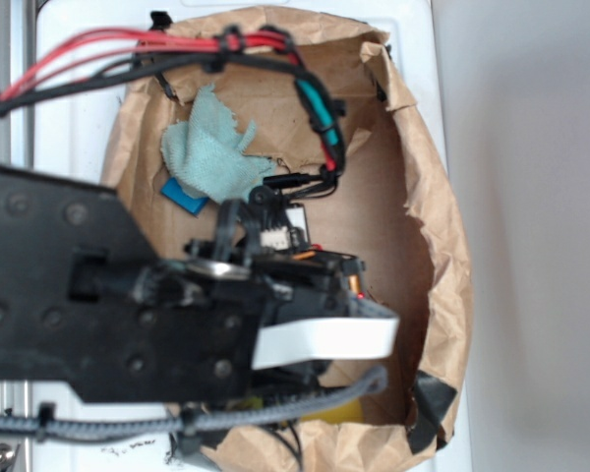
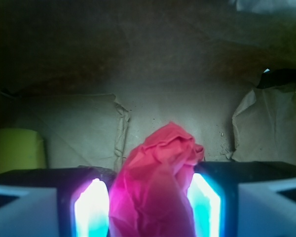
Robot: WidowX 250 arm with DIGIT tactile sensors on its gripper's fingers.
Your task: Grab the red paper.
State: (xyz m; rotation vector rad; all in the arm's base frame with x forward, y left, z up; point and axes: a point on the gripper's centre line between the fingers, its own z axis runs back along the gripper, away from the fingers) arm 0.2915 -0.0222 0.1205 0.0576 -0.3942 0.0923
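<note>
The red paper (image 2: 155, 182) sits right between the two fingers (image 2: 91, 207) of the gripper (image 2: 148, 207), down inside the brown paper bag (image 1: 433, 226). Each finger looks like it touches a side of the wad, so the gripper seems closed on it. The wad stands tall, poking up past the fingertips. A straight lift should work

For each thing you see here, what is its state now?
Gripper: fingers on both sides of the red paper, seemingly shut on it.
Red paper: crumpled, between the fingers.
Green cloth: rumpled, lying partly over the blue block.
Blue block: flat, half hidden.
Paper bag: open, torn rim.
</note>
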